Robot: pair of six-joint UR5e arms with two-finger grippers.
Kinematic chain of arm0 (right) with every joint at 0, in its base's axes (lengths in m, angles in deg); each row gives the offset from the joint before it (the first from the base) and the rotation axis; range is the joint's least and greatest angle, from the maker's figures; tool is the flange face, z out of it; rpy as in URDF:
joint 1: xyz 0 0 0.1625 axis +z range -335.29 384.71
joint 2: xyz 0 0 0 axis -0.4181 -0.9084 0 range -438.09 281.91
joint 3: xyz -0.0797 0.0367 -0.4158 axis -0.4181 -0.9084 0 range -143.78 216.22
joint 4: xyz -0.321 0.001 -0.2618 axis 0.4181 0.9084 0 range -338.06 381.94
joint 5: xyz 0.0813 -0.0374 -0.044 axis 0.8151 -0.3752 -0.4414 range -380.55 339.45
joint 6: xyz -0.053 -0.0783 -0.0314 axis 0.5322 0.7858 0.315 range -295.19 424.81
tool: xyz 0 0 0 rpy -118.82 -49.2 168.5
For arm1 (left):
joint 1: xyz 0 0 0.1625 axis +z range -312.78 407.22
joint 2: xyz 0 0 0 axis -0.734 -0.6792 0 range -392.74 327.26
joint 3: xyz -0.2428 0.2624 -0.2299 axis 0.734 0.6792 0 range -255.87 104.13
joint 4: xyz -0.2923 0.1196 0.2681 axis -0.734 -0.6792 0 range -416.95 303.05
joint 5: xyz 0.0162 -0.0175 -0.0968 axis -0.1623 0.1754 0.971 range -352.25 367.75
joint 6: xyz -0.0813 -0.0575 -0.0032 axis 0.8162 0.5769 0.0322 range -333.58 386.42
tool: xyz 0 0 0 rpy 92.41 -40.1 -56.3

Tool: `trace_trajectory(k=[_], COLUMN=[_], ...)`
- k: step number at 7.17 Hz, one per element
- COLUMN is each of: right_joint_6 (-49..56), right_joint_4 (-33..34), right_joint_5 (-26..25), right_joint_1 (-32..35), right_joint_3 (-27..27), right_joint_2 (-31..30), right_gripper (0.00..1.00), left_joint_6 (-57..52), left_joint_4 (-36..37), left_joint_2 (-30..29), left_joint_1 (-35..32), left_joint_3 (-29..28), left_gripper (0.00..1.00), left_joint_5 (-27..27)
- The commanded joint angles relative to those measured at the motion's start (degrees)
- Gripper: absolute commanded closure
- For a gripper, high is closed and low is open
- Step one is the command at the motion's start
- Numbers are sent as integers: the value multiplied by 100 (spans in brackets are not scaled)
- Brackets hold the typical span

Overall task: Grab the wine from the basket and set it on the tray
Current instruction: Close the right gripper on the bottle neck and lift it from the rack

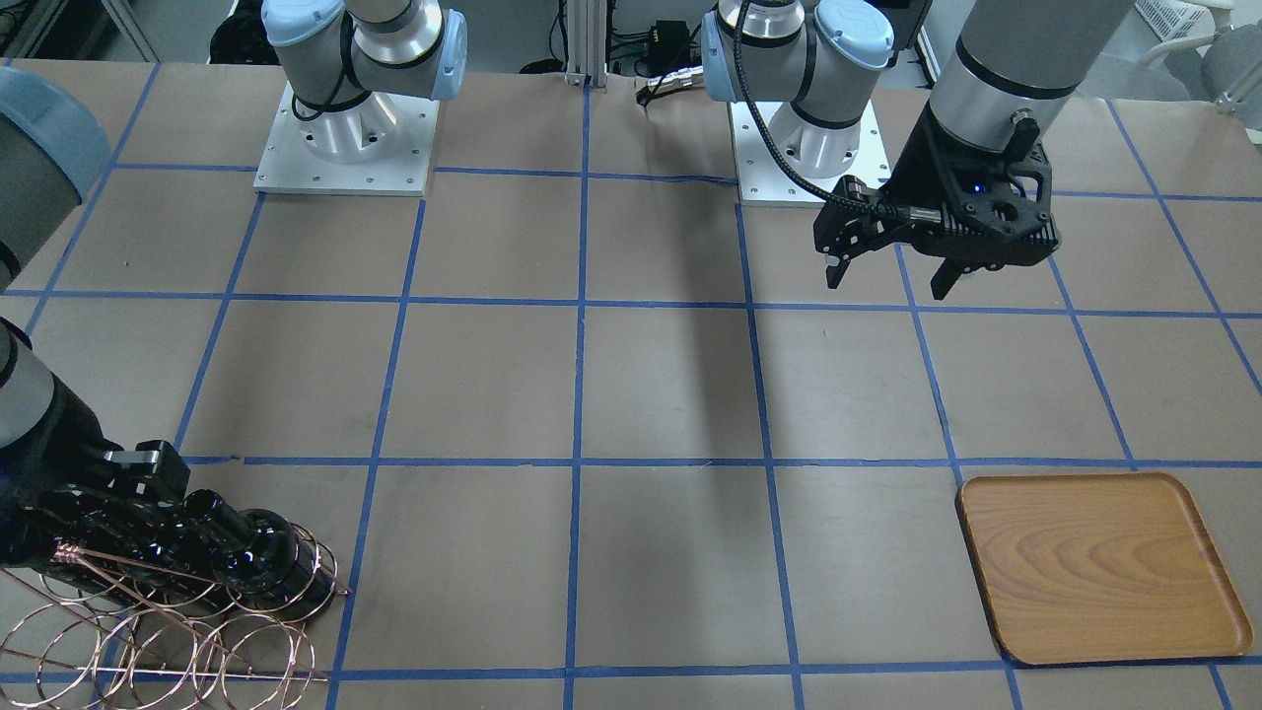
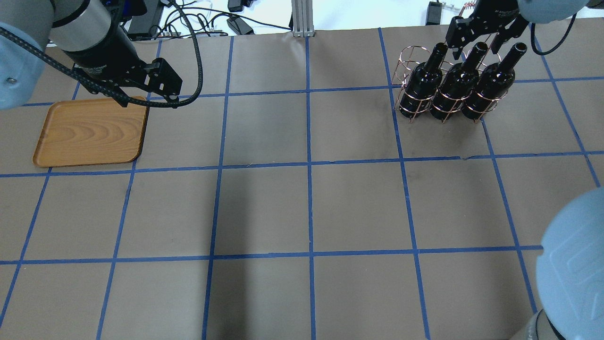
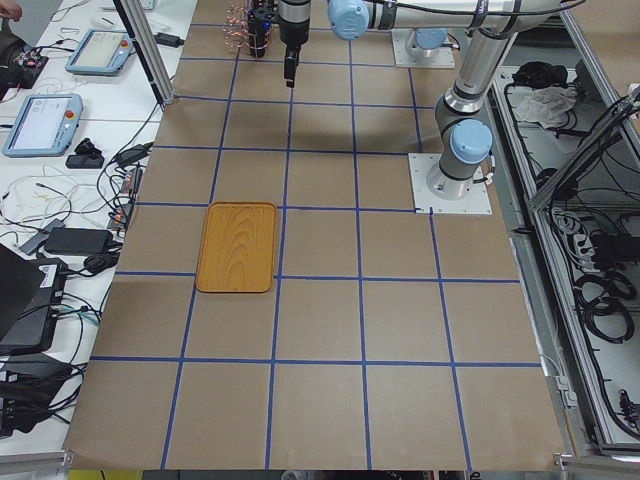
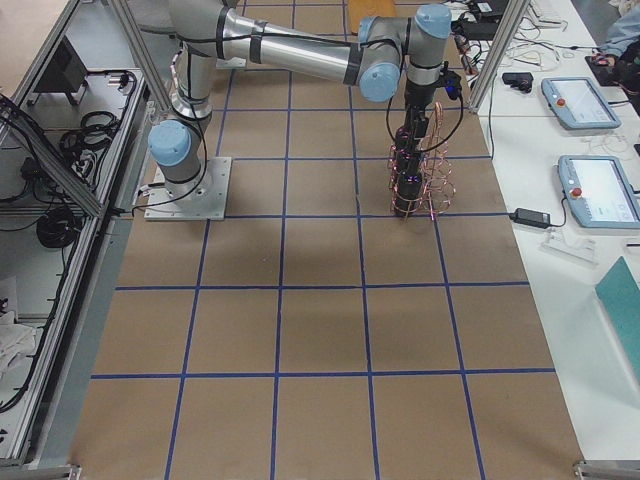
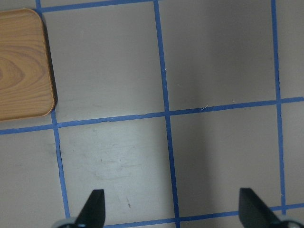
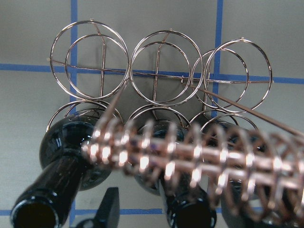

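Taped brown tabletop (image 1: 651, 394), front-facing view: the left claw (image 1: 887, 286) hangs wide apart and empty, well short of the tray (image 1: 1104, 567). Overhead view: three bottles stand in the basket (image 2: 406, 56), and the right claw (image 2: 475, 41), spread and gripping nothing, appears to straddle the neck of the middle wine (image 2: 455, 89); you should centre it on that neck before closing, then lift straight up. Right wrist view: one finger (image 6: 110, 209) sits beside that neck, the other hidden behind the basket's wire.

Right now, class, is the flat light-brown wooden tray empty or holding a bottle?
Empty. The tray shows only bare wood grain; all three glossy black glass bottles stand in the rose-gold wire rack.
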Motion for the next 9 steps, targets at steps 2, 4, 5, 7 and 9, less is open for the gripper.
trace_trajectory(k=[2,4,5,7,9], right_joint_6=[20,-32,-32,-41,-50], right_joint_4=[34,25,17,-88,-710], right_joint_5=[36,263,282,335,335], right_joint_1=[-131,-131,-123,-123,-88], right_joint_3=[9,-26,-52,-70,-70], right_joint_2=[16,-124,-281,-772,-1352], right_gripper=[90,100,100,100,100], left_joint_6=[0,0,0,0,0], left_joint_4=[-1,8,17,17,26], left_joint_2=[-5,-5,-14,-14,-14], left_joint_1=[-2,7,7,7,7], left_joint_3=[0,0,0,0,0], left_gripper=[0,0,0,0,0], left_joint_5=[0,0,9,0,0])
